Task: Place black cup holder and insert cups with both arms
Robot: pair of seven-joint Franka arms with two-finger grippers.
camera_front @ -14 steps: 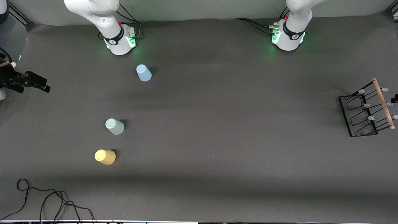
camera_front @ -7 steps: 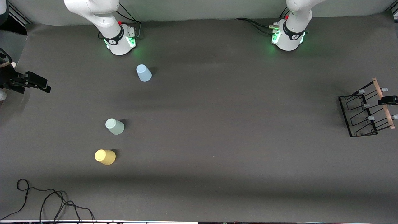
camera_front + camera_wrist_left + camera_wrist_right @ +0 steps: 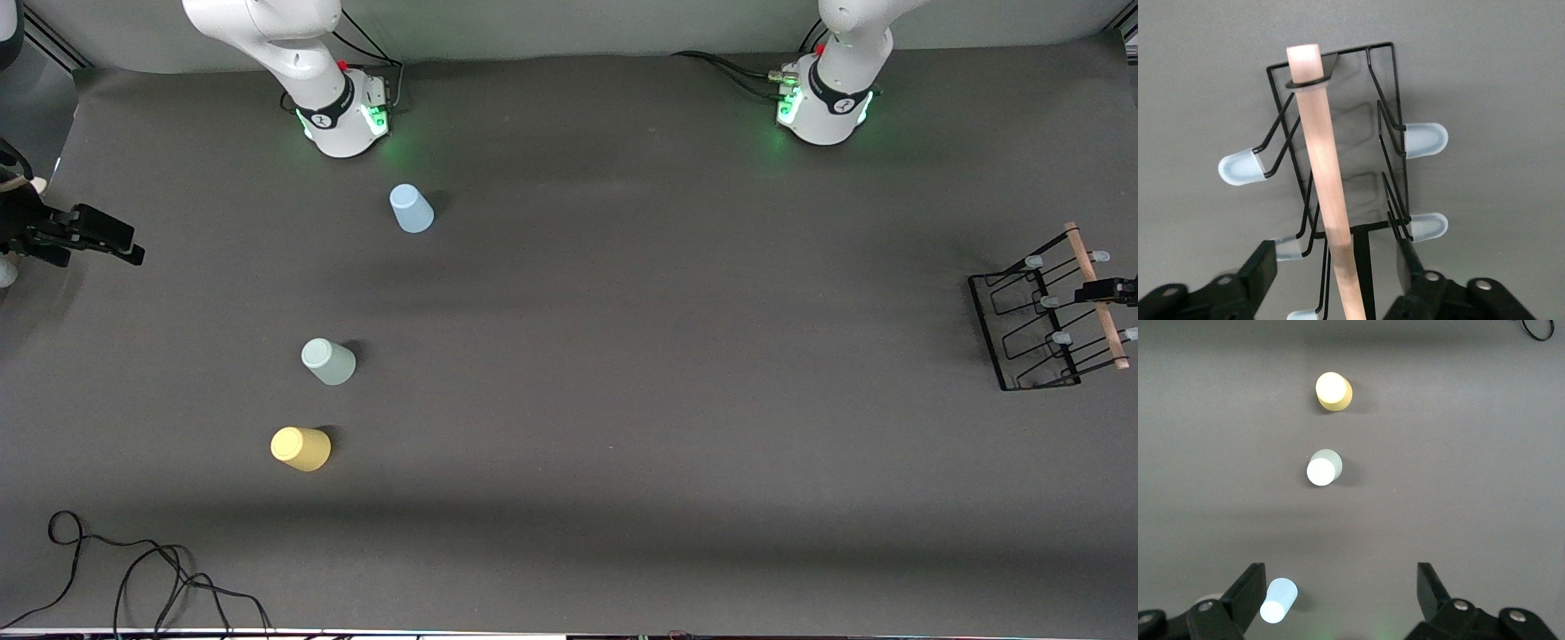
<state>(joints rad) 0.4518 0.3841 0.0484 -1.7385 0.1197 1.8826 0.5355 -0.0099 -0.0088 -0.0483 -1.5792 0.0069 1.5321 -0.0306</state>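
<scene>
The black cup holder (image 3: 985, 324) stands at the left arm's end of the table, its wooden rod handle (image 3: 1086, 258) on top. My left gripper (image 3: 1107, 289) is over it, open. In the left wrist view the rod (image 3: 1321, 153) runs between the fingers of my left gripper (image 3: 1338, 267), and neither finger touches it. The pale blue cup (image 3: 411, 209), the mint cup (image 3: 328, 362) and the yellow cup (image 3: 300, 448) stand upside down near the right arm's end. My right gripper (image 3: 107, 238) is open and empty, with the blue cup (image 3: 1278, 601) by one finger in its wrist view.
A loose black cable (image 3: 133, 569) lies at the table's edge nearest the front camera, at the right arm's end. The two arm bases (image 3: 342, 111) (image 3: 827, 107) glow green along the edge farthest from that camera.
My left gripper has moved in from the table's end until it is over the holder's wooden rod. My right gripper has barely shifted. The cups and the holder have not moved.
</scene>
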